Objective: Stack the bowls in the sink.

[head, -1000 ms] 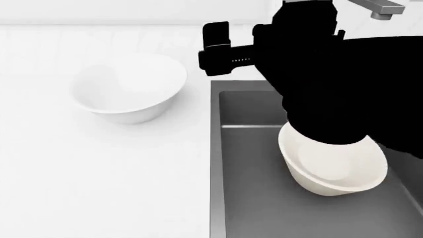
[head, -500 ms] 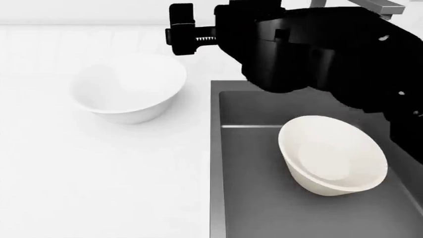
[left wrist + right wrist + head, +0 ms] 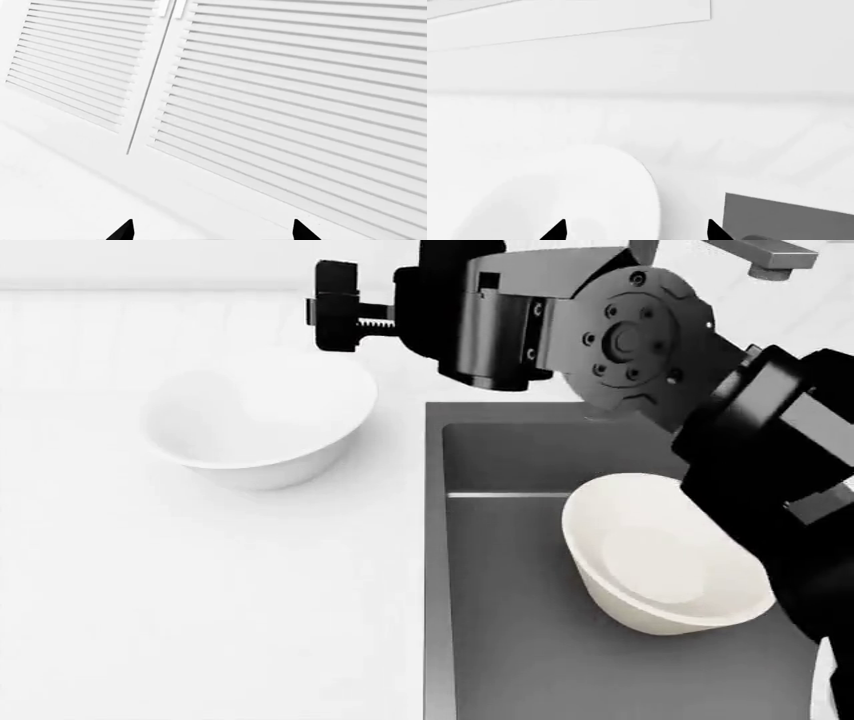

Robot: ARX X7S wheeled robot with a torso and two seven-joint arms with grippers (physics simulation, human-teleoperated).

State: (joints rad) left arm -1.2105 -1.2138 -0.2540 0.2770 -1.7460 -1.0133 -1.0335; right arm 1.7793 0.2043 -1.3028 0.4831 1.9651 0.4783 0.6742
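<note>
A pure white bowl [image 3: 260, 420] with a slanted rim stands on the white counter, left of the sink. A cream bowl [image 3: 667, 555] lies tilted inside the dark grey sink [image 3: 521, 660]. My right gripper [image 3: 350, 310] reaches across from the right and hangs above the counter, just behind and right of the white bowl. It is open and empty. In the right wrist view the white bowl [image 3: 560, 200] lies below the spread right gripper [image 3: 635, 232]. My left gripper [image 3: 212, 232] is open and empty, facing louvred cabinet doors; it is out of the head view.
The steel faucet [image 3: 763, 254] stands at the sink's back edge, behind my right arm. A corner of the sink [image 3: 790, 220] shows in the right wrist view. White louvred doors [image 3: 280, 95] fill the left wrist view. The white wall runs along the counter's back.
My right arm has swung left, from over the cream bowl in the sink to beside the white bowl. The cream bowl is now mostly uncovered. Both bowls stay in place.
</note>
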